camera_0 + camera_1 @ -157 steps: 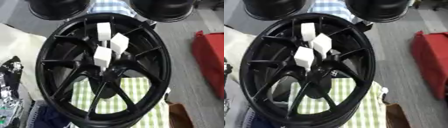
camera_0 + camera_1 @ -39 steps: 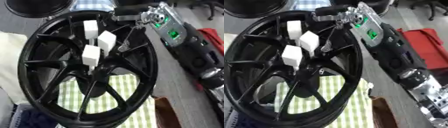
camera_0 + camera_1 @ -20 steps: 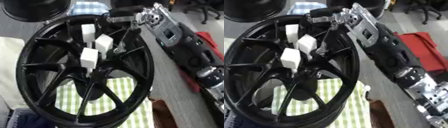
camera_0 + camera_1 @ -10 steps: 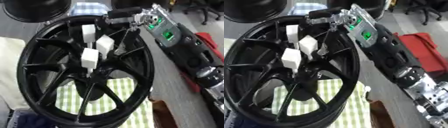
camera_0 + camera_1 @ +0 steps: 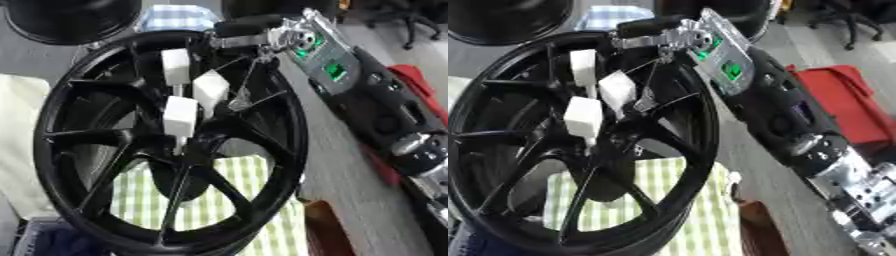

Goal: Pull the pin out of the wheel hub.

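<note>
Right now I have the black wheel hub [image 5: 166, 150] filling the left and centre of the frame, propped on a green checked cloth [image 5: 219, 200] — I take it that keeps it steady and tilted toward me. Three white-headed pins [image 5: 180, 116] stand in a cluster at the upper centre, heads up where fingers can get at them. My right hand [image 5: 667, 35] comes in from the upper right, at the top of the rim just above the pins — its fingers reach leftward, seemingly extended, yet I cannot tell how far apart they are, and it holds the right-hand pin.
</note>
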{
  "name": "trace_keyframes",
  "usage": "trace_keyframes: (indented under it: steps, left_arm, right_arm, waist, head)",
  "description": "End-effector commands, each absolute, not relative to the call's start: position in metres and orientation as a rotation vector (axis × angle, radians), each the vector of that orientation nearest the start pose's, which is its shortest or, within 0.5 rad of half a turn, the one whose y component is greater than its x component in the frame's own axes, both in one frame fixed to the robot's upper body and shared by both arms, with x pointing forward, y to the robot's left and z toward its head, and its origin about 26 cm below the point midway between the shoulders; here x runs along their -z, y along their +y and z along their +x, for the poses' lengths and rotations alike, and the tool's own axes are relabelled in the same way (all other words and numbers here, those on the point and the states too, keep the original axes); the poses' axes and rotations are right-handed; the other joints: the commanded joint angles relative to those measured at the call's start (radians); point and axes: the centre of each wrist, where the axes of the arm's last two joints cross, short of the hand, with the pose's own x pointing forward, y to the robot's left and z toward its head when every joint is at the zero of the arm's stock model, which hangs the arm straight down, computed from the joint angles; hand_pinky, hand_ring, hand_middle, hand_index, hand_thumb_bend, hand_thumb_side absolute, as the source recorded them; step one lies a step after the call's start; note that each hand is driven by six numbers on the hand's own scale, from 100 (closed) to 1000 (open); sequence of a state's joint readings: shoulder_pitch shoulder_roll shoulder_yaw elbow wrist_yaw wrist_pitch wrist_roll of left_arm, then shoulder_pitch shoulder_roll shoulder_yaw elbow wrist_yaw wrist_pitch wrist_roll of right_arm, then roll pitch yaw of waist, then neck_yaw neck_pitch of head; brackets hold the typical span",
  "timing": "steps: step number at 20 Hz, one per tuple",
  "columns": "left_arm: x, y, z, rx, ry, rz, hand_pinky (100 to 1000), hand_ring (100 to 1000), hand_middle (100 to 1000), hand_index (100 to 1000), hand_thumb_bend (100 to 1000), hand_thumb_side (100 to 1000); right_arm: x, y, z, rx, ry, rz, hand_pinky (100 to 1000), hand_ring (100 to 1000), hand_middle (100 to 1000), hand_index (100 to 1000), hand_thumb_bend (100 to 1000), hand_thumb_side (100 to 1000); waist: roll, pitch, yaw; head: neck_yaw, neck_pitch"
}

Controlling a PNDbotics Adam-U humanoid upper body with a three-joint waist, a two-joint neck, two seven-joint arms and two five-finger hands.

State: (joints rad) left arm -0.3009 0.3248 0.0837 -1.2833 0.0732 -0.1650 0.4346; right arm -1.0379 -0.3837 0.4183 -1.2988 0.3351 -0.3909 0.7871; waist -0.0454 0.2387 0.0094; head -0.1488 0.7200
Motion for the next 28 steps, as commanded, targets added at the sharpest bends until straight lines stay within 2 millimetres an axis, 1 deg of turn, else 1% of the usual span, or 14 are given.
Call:
trace_keyframes:
  steps: [1, 5, 8, 11, 14, 17, 19, 21, 23, 25, 27, 28]
  left_arm:
    - [-0.04, 0.342, 0.356, -0.225, -1.795, 0.552, 723, 635, 534, 754, 298, 638]
    - [-0.039, 0.342, 0.356, -0.223, -1.791, 0.554, 723, 635, 534, 754, 298, 638]
    - [-0.038, 0.342, 0.356, -0.222, -1.788, 0.554, 723, 635, 534, 754, 299, 639]
    - [-0.037, 0.342, 0.355, -0.222, -1.784, 0.556, 723, 635, 534, 755, 299, 640]
    - [-0.037, 0.344, 0.354, -0.223, -1.781, 0.562, 723, 635, 534, 754, 299, 640]
    - [-0.036, 0.347, 0.352, -0.226, -1.777, 0.575, 723, 634, 534, 755, 298, 639]
    - [-0.035, 0.35, 0.351, -0.231, -1.774, 0.586, 723, 634, 534, 754, 297, 638]
    - [-0.035, 0.352, 0.35, -0.235, -1.772, 0.594, 724, 634, 534, 755, 296, 637]
    - [-0.034, 0.355, 0.348, -0.24, -1.771, 0.605, 724, 634, 534, 755, 296, 637]
    - [-0.035, 0.357, 0.347, -0.248, -1.772, 0.612, 724, 634, 534, 754, 295, 637]
    - [-0.036, 0.359, 0.347, -0.26, -1.775, 0.618, 724, 634, 534, 754, 295, 636]
    - [-0.037, 0.36, 0.346, -0.267, -1.776, 0.622, 724, 634, 534, 754, 296, 635]
  right_arm:
    - [-0.292, -0.148, 0.43, 2.678, 2.065, 0.153, 651, 540, 306, 485, 355, 100]
    - [-0.301, -0.156, 0.434, 2.69, 2.126, 0.143, 632, 516, 273, 452, 359, 100]
    - [-0.309, -0.168, 0.44, 2.694, 2.215, 0.115, 618, 503, 258, 439, 360, 100]
    - [-0.323, -0.187, 0.443, 2.669, 2.343, 0.079, 605, 495, 248, 432, 358, 100]
    - [-0.341, -0.209, 0.442, 2.606, 2.482, 0.04, 595, 490, 240, 428, 351, 100]
    - [-0.363, -0.24, 0.434, 2.522, 2.615, 0.035, 592, 489, 238, 428, 347, 100]
    - [-0.378, -0.271, 0.425, 2.456, 2.717, 0.058, 590, 488, 236, 428, 345, 100]
    - [-0.39, -0.307, 0.413, 2.384, 2.824, 0.109, 588, 488, 235, 429, 341, 100]
    - [-0.399, -0.357, 0.395, 2.254, 2.986, 0.222, 590, 490, 242, 432, 341, 100]
    - [-0.4, -0.409, 0.369, 2.085, 3.16, 0.409, 591, 494, 242, 437, 339, 100]
    - [-0.391, -0.459, 0.34, 1.886, 3.327, 0.65, 590, 495, 248, 439, 335, 100]
    - [-0.383, -0.482, 0.326, 1.781, 3.406, 0.779, 590, 497, 251, 442, 332, 100]
  waist:
    - [0.004, -0.026, 0.001]
    - [0.001, -0.031, 0.001]
    - [-0.002, -0.035, 0.001]
    - [-0.004, -0.037, -0.001]
    - [-0.006, -0.039, -0.007]
    - [-0.007, -0.042, -0.017]
    - [-0.007, -0.043, -0.025]
    - [-0.007, -0.044, -0.032]
    - [-0.007, -0.043, -0.04]
    - [-0.005, -0.039, -0.046]
    - [-0.001, -0.033, -0.051]
    - [0.001, -0.03, -0.056]
  head:
    - [-0.006, 0.0]
    - [-0.007, 0.003]
    - [-0.007, 0.002]
    - [-0.001, -0.006]
    - [0.007, -0.01]
    - [0.013, -0.011]
    - [0.019, -0.009]
    - [0.025, -0.005]
    - [0.03, -0.002]
    - [0.036, -0.004]
    - [0.045, -0.009]
    - [0.052, -0.012]
